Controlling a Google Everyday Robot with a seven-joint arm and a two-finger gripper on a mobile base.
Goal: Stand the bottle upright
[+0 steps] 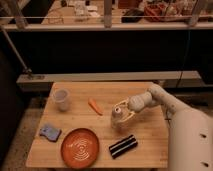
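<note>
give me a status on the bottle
Claw closed around bottle, mid-table. Bottle near upright, cap up. Carrot just left of it, not touching.

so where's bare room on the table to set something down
Bare wood runs along the table's back edge behind the cup and carrot, and at the front right corner past the striped block. The middle is crowded: the gripper is at the bottle, with the plate and sponge front left.

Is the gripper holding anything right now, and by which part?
The gripper is closed around the bottle, near the middle of the table. The hold looks to be on the upper body, just below the whitish cap.
</note>
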